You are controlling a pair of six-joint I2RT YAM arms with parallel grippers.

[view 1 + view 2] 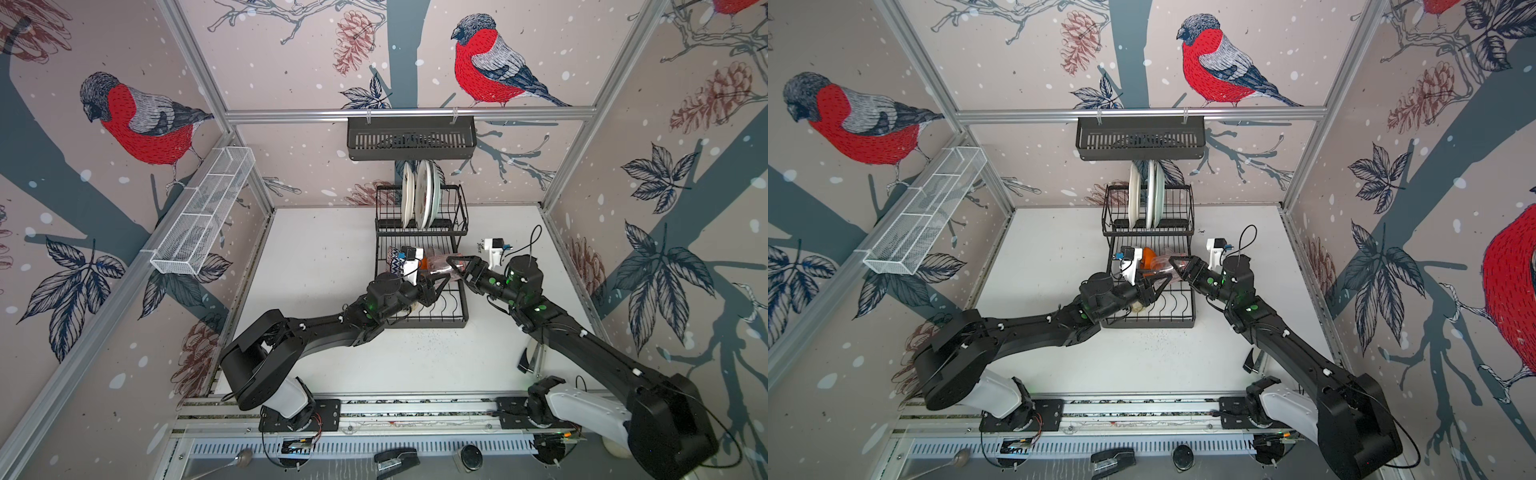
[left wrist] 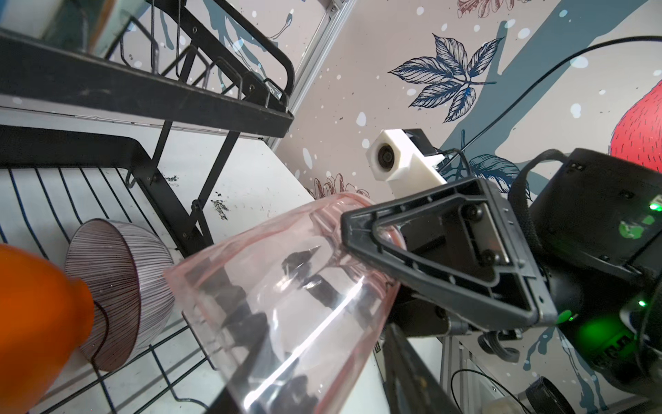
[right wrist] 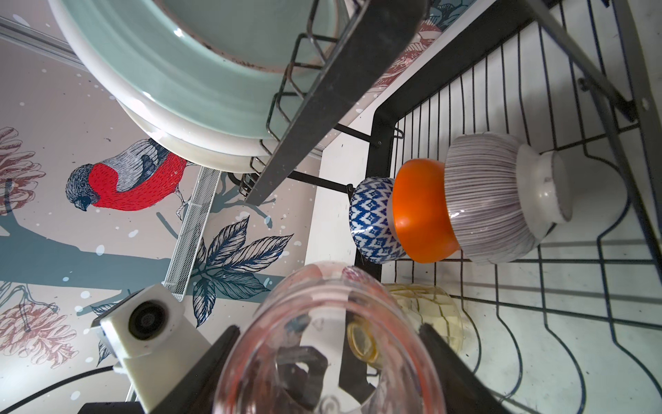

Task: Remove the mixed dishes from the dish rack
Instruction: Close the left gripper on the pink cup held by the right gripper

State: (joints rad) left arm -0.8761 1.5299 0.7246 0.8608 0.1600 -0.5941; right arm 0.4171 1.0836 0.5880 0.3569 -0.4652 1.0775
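Pink tumbler [image 3: 322,340] on its side, held over lower tray of dish rack [image 1: 464,309], near amber tumbler [image 3: 422,308]; right end effector [image 1: 453,269] clamped across base end; left end effector [image 1: 440,286] at mouth end, jaw gap and contact indiscernible through glass. Advised: release right only once left grip firm; withdraw clear of nested bowls [image 3: 422,211], toward tabletop [image 1: 316,257]

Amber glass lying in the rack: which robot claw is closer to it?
Left. The left gripper sits right beside the amber glass; the right gripper is farther off, over the rack's right edge, holding the pink glass.
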